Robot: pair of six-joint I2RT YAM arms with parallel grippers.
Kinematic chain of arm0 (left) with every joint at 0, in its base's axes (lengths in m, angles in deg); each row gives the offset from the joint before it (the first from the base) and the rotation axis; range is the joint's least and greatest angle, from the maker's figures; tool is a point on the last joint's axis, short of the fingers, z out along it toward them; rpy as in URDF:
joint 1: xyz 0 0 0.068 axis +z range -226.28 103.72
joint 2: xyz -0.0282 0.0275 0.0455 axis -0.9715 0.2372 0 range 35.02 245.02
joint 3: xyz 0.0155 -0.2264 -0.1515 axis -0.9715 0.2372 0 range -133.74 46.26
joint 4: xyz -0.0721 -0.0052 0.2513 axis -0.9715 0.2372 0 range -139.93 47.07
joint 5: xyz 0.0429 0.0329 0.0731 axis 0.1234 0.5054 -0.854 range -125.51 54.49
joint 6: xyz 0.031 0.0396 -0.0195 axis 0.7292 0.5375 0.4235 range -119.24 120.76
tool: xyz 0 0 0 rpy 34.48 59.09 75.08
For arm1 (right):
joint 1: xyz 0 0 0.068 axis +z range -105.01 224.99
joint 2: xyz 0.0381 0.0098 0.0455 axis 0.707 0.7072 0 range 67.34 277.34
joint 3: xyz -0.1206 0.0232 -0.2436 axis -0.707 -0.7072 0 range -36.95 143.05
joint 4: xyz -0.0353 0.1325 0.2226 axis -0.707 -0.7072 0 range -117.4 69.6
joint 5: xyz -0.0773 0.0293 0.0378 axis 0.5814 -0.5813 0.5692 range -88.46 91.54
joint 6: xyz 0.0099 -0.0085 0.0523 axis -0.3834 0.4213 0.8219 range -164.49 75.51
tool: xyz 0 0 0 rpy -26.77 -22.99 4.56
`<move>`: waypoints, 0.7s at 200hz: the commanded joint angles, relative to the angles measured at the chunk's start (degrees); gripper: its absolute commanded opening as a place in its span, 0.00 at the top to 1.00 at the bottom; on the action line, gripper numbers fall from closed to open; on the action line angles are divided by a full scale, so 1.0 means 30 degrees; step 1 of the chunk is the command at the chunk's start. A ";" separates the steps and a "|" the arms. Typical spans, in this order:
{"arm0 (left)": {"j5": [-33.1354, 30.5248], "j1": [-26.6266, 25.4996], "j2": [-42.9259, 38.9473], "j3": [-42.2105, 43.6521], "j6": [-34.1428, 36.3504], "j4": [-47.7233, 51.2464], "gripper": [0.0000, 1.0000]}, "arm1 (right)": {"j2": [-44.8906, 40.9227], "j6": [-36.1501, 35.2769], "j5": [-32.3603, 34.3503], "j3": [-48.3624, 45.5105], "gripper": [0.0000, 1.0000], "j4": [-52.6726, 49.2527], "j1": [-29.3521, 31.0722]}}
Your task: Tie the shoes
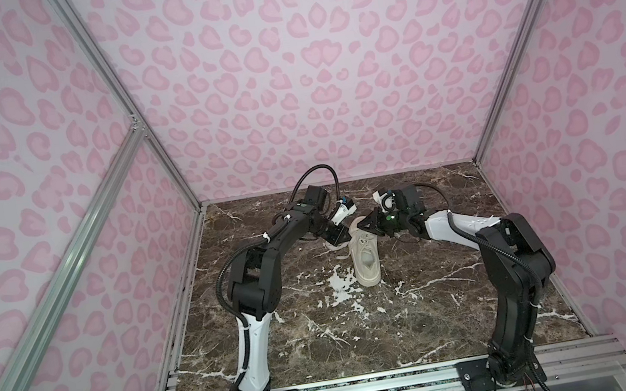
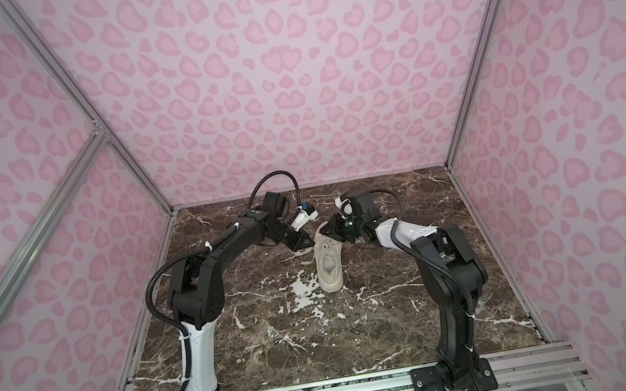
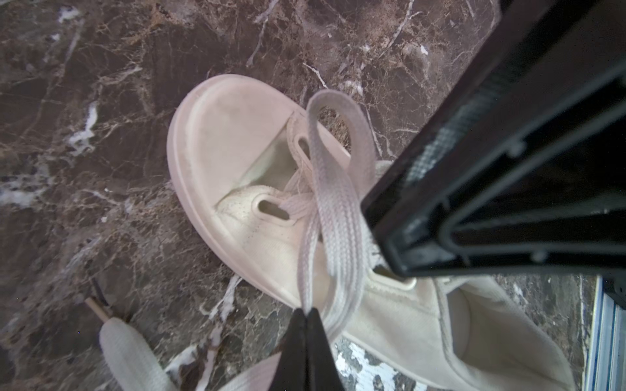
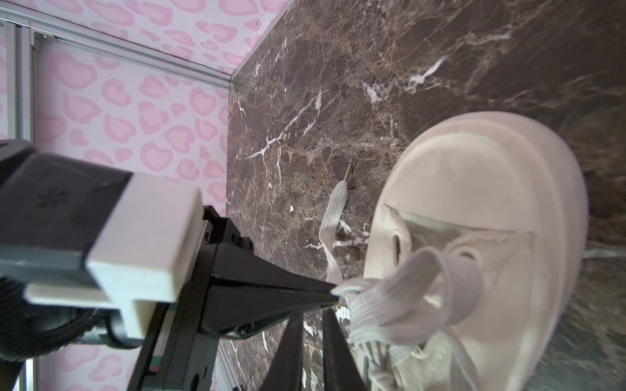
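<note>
On the tabletop [image 1: 325, 342], between the 2 arms, sits the sneaker [image 1: 365, 258]. Our left claw [image 3: 306, 313] is clenched on a lace loop [image 3: 333, 203]. The right claw [image 4: 310, 315] hovers beside it, jaws a sliver apart, holding nothing we can see. We judge bow-forming underway: next needs the 2nd strand caught cleanly.

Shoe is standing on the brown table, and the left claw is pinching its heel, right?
Not quite. The left gripper is pinching a lace, not the heel. The left wrist view shows its tips shut on that lace above the front of the shoe. The shoe does stand on the brown table.
</note>
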 commanded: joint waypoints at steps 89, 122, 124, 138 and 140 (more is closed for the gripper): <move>0.0113 -0.0436 -0.1173 0.0270 0.3058 0.0442 0.96 | 0.1039 -0.0505 0.0203 -0.0008 0.87 -0.1504 -0.0473; -0.0269 -0.0731 -0.1247 0.0197 0.4551 0.1140 0.97 | 0.1068 -0.0591 0.0159 0.0005 0.87 -0.1493 -0.0480; -0.0247 -0.0737 -0.1263 0.0203 0.4699 0.1191 0.96 | 0.1068 -0.0593 0.0159 0.0007 0.87 -0.1499 -0.0475; -0.0377 -0.0826 -0.1327 0.0168 0.5417 0.1393 0.97 | 0.1068 -0.0593 0.0129 -0.0034 0.87 -0.1484 -0.0486; -0.0384 -0.0841 -0.1342 0.0174 0.5494 0.1393 0.96 | 0.1061 -0.0593 0.0129 -0.0017 0.88 -0.1497 -0.0484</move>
